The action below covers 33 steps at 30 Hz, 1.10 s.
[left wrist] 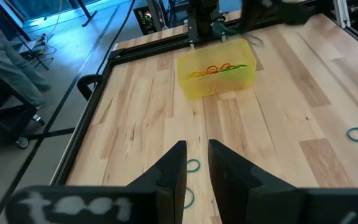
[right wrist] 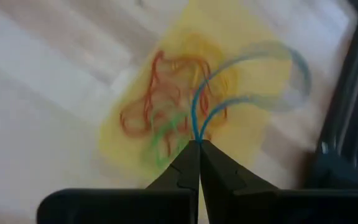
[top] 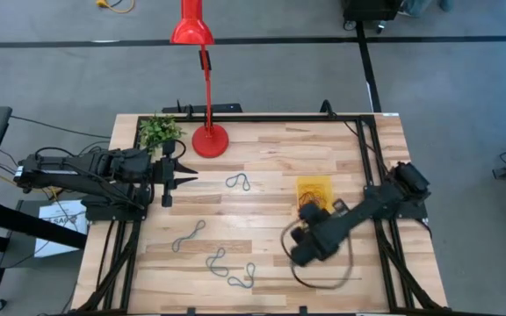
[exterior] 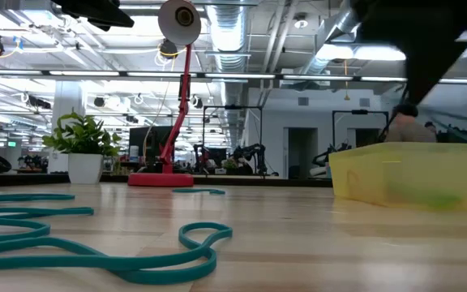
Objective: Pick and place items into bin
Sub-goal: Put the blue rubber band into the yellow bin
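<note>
The bin [top: 315,188] is a translucent yellow tray on the table's right half; it holds red, orange and green loops [right wrist: 160,118]. My right gripper [right wrist: 197,144] hovers over it, shut on a blue loop [right wrist: 253,74]. It also shows in the high view [top: 309,213]. Several more blue loops lie flat on the wood: one mid-table [top: 238,183] and others toward the near edge [top: 189,235], [top: 216,259], [top: 242,279]. My left gripper [left wrist: 196,167] waits open at the table's left side [top: 179,172], touching nothing. In the low view, the bin [exterior: 416,174] stands at right. My right gripper pinches the blue loop between its two fingertips, where two strands of one end [right wrist: 197,129] run together. The fingers come from above, pointing down at the bin. The rest of the loop reaches out past the fingertips over the bin; whether it touches the bin I cannot tell.
A red lamp base [top: 209,140] and a small potted plant [top: 158,132] stand near the far-left edge. A black frame [top: 367,140] runs along the table's sides. A dark cable [top: 323,276] loops in the air from the right arm's wrist. Bare wood lies mid-table.
</note>
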Available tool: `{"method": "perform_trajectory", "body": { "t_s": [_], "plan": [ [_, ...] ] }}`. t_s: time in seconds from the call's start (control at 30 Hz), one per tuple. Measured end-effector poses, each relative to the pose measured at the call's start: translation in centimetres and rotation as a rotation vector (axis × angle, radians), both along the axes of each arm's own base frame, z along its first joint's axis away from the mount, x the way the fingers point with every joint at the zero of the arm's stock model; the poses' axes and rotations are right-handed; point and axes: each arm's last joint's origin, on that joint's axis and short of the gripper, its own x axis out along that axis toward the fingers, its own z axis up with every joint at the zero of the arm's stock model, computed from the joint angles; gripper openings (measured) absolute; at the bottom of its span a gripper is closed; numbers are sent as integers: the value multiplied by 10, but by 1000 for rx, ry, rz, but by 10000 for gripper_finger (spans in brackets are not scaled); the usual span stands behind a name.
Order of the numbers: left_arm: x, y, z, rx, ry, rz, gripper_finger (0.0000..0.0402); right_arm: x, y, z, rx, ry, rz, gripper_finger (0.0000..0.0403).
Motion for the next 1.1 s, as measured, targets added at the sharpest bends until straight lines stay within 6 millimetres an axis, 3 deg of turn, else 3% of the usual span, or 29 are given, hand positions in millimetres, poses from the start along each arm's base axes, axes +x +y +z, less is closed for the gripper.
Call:
{"method": "perform_trajectory", "body": {
  "t_s": [0.23, 0.33, 0.7, 0.9, 1.0, 1.1],
  "plan": [
    [0, 0, 0, 0, 0, 0, 57, 13, -45, -37, 36, 198, -56, 1],
    [0, 0, -1, 1, 5, 0, 57, 13, -59, -42, 48, 197, -93, 1],
    [1, 0, -1, 9, 10, -3, 57, 26, -75, -48, 106, 190, -19, 59],
    [7, 0, -4, 5, 32, -1, 57, 24, -70, -43, 91, 211, 32, 76],
    [15, -1, -5, -26, 19, 11, 57, 27, -62, -28, 86, 202, 70, 77],
    [27, -1, -7, -91, 4, 38, 57, 30, -50, 1, 40, 191, 139, 77]
  ]
}}
